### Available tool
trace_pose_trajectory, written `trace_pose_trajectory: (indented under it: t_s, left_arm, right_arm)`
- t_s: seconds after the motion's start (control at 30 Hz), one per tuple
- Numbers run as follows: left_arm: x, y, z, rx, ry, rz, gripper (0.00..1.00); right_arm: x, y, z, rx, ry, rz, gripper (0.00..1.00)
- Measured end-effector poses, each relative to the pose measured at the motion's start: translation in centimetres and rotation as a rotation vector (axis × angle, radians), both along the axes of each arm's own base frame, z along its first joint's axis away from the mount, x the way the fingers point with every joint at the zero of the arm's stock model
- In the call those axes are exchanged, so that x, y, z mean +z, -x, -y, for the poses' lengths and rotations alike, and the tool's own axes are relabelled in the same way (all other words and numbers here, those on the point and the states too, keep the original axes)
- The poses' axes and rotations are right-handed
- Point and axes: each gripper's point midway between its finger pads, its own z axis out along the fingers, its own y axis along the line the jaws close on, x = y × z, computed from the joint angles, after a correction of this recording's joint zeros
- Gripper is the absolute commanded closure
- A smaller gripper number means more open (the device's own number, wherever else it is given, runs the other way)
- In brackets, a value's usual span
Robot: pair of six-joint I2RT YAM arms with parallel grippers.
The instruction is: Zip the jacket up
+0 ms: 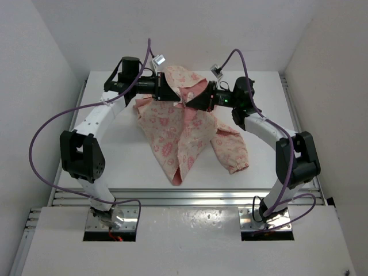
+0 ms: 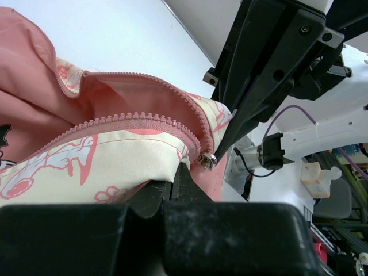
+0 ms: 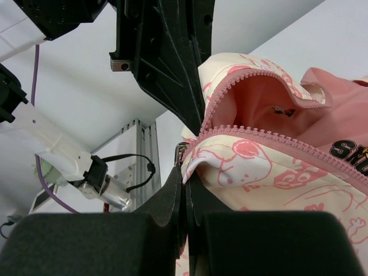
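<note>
White table (image 1: 123,164), jacket (image 1: 178,135) between both grippers (image 2: 172,183) (image 3: 185,179)

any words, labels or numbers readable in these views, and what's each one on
"SH": black letters on the pink inside of the jacket, at the right edge of the right wrist view; the rest is cut off by the frame.
Black print on the pink fabric at the left edge of the left wrist view: only a sliver shows, not readable.
Top view: no text can be read.
</note>
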Motion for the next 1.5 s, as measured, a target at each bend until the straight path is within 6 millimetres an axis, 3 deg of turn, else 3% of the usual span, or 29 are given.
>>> trace_pose_trajectory:
  t_s: [0.53, 1.5]
  left_arm:
    - [1.00, 0.33, -0.49, 0.012, -0.002, 0.028, 1.00]
    - [0.98, 0.44, -0.28, 0.010, -0.003, 0.027, 1.00]
  right_arm:
    - [-0.22, -0.86, 0.81, -0.032, 0.001, -0.010, 1.00]
    - [0.06, -0.07, 0.17, 0.002, -0.008, -0.014, 1.00]
